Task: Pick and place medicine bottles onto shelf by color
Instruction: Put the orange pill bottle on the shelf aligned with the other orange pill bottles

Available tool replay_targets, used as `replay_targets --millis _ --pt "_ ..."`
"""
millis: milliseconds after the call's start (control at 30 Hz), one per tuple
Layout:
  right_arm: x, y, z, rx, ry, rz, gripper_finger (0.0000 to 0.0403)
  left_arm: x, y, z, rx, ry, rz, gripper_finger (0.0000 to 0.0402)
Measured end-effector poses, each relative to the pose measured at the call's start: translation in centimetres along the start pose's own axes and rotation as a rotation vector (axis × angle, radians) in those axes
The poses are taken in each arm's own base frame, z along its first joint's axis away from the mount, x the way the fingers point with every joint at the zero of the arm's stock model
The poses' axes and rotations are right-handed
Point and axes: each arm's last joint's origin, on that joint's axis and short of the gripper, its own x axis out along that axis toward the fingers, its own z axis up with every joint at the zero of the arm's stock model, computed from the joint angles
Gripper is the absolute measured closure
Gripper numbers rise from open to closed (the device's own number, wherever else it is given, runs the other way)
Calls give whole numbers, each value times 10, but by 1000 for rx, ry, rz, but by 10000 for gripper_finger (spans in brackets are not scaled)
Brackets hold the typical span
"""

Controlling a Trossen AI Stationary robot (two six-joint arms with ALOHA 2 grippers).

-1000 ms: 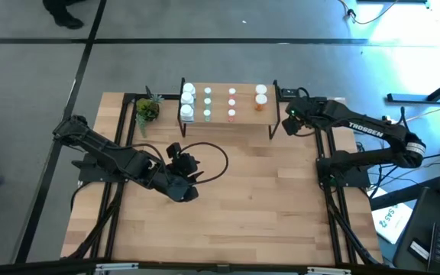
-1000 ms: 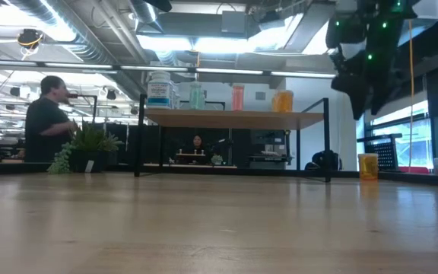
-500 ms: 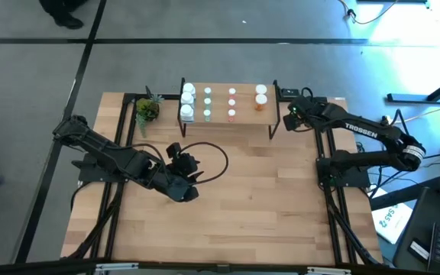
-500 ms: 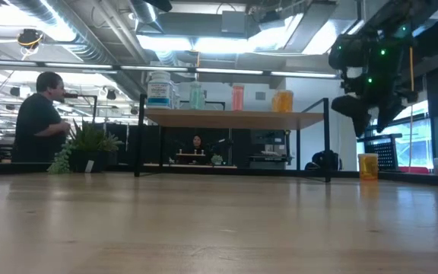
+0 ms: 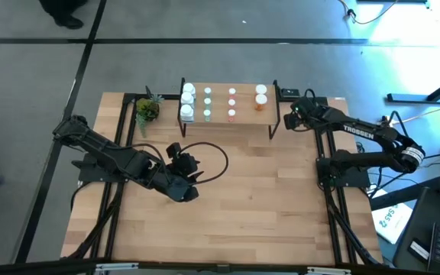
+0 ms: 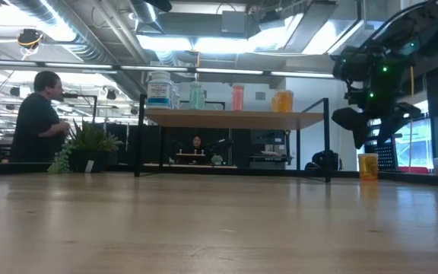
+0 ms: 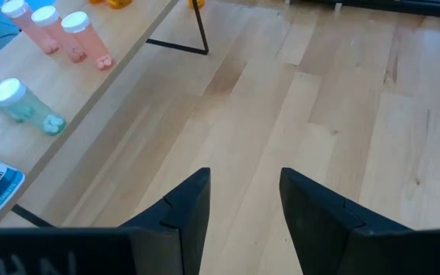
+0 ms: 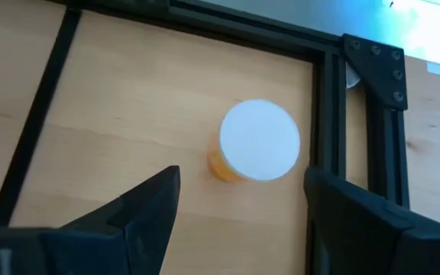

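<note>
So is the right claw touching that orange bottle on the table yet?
Apart. In the right wrist view the right gripper is open, with wood showing between both fingers and the orange bottle.

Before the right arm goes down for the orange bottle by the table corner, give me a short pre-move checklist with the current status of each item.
1. Right claw open: ok, fingers spread and empty.
2. White-capped orange medicine bottle upright on the table: ok.
3. Bottle centred between the fingers: cannot tell; it sits ahead of the claw, slightly toward one finger.
4. Clearance from the black metal table frame: not ok, the bottle stands right beside it.
5. Orange spot on the light-wood shelf: ok, free plank beside two orange bottles.
6. Left claw out of the way: ok, mid-table.
</note>
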Motion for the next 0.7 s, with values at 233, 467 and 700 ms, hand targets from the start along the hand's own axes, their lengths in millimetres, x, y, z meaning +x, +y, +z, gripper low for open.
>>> replay_targets --millis 233,467,700 --pt "9 -2 -7 41 -7 -5 122 0 0 0 1 0 0 250" --pt "13 -3 -8 59 -28 -8 122 0 0 0 1 0 0 250" --pt "13 -3 -8 85 -36 -23 122 0 0 0 2 0 0 250"
